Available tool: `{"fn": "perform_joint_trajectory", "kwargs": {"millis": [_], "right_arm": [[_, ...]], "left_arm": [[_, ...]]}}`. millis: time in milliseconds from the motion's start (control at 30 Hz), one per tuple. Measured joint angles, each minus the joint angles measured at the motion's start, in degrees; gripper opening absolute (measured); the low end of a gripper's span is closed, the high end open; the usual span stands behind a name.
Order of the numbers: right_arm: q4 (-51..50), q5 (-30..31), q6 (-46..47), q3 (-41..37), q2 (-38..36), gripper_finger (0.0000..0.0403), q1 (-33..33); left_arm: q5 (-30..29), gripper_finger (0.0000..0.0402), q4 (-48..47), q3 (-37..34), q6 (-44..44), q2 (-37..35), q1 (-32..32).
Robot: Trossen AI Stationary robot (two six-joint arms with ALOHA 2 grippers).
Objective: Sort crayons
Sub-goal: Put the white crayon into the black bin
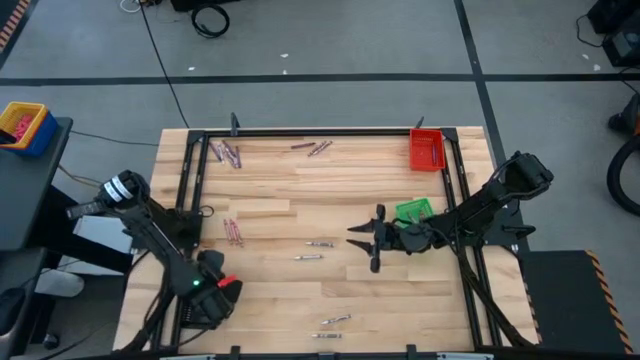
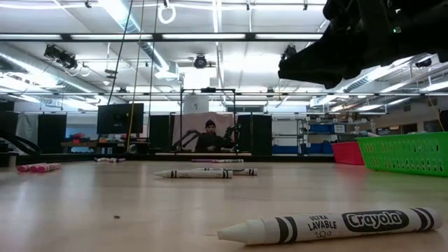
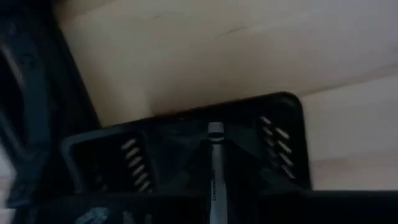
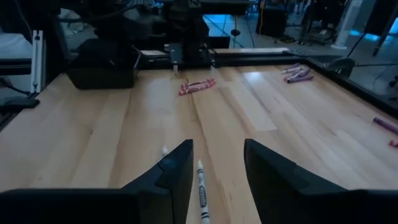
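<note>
The left tool is clenched on a white crayon over the black tray, likely to drop it in; the right tool hovers released over a white crayon on the surface, seemingly lining up a pick.

You see a pale wooden table, a red tray, a green tray, a black tray, pink crayons and white, black-banded crayons.
</note>
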Motion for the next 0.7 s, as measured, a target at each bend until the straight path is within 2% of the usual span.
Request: {"fn": "perform_joint_trajectory", "kwargs": {"millis": [100, 200, 467, 700], "right_arm": [[-1.84, -0.62, 1.02, 0.0, 0.0, 0.0147, 0.41], [-3.63, -0.82, 3.08, 0.0, 0.0, 0.0147, 0.98], [-3.95, -0.8, 3.4, 0.0, 0.0, 0.0147, 2.11], [-2.69, -0.77, 3.4, 0.0, 0.0, 0.0147, 2.11]], "left_arm": [[-0.42, 0.0037, 0.18, -0.2, -2.73, 1.38, -0.54], [2.5, 0.0037, 1.68, -1.62, -3.13, 2.75, -0.56], [3.59, 0.0043, 3.67, -2.73, 2.09, 3.83, 1.47], [7.26, 0.0117, 3.26, -2.82, 5.62, 3.88, 1.64]]}}
